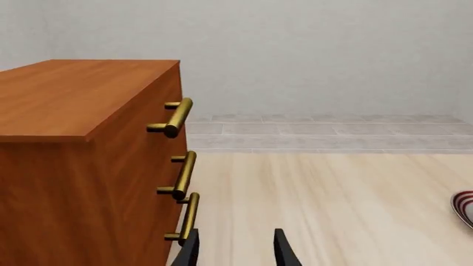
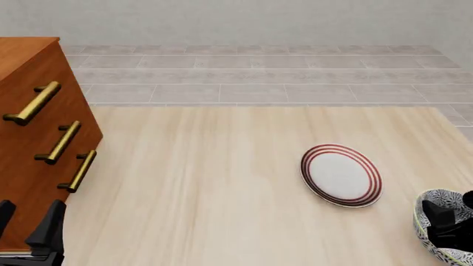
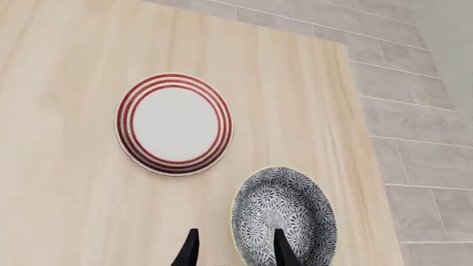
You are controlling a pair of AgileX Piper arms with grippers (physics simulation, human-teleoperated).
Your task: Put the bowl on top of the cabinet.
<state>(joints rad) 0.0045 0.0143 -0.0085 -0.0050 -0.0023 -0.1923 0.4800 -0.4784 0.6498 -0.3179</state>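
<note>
The bowl (image 3: 284,213), round with a dense black-and-white floral pattern, sits on the table near its front right corner (image 2: 442,235). My right gripper (image 3: 235,252) hovers over it, open, one finger over the bowl's inside and the other outside its rim; it is partly cut off in the front view (image 2: 454,213). The cabinet (image 2: 30,127), reddish-brown wood with three brass bar handles, stands at the far left, and its flat top (image 1: 74,94) is bare. My left gripper (image 1: 236,252) is open and holds nothing, low beside the cabinet's front (image 2: 26,221).
A flat white plate with red rings (image 2: 342,174) lies on the wooden table (image 2: 207,183), between cabinet and bowl and closer to the bowl (image 3: 174,123). Past the table's far edge lies a grey tiled floor (image 2: 258,77) and a pale wall.
</note>
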